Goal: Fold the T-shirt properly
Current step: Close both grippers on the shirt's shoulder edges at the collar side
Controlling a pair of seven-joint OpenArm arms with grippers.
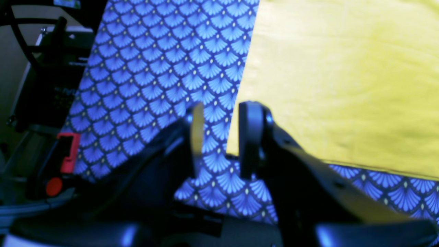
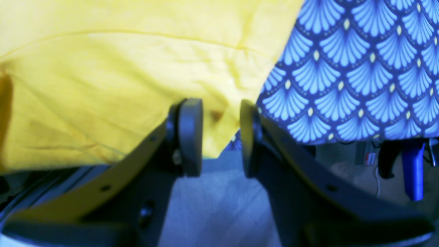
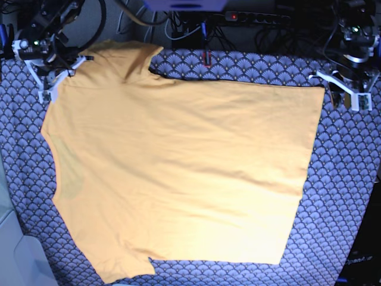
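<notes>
1. Across the blue scallop-patterned cloth [image 3: 348, 179] covering the desk, the T-shirt [image 3: 178, 173] lies spread flat.
2. Left gripper [image 1: 219, 137]: jaws narrowly parted, nothing between them, at the shirt's far hem corner.
3. Right gripper [image 2: 219, 137]: jaws narrowly parted, empty, over the shirt's edge at the opposite far corner.

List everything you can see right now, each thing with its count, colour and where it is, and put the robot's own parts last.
Plain orange-yellow cotton T-shirt: one, orange-yellow, spread flat across the middle of the table.
Blue scallop-patterned cloth: one, blue-grey, covering the table under the T-shirt.
Power strip: one, dark, behind the table's far edge.
Left claw: one, white, open at the T-shirt's far hem corner.
Right claw: one, white, open at the sleeve end.
</notes>
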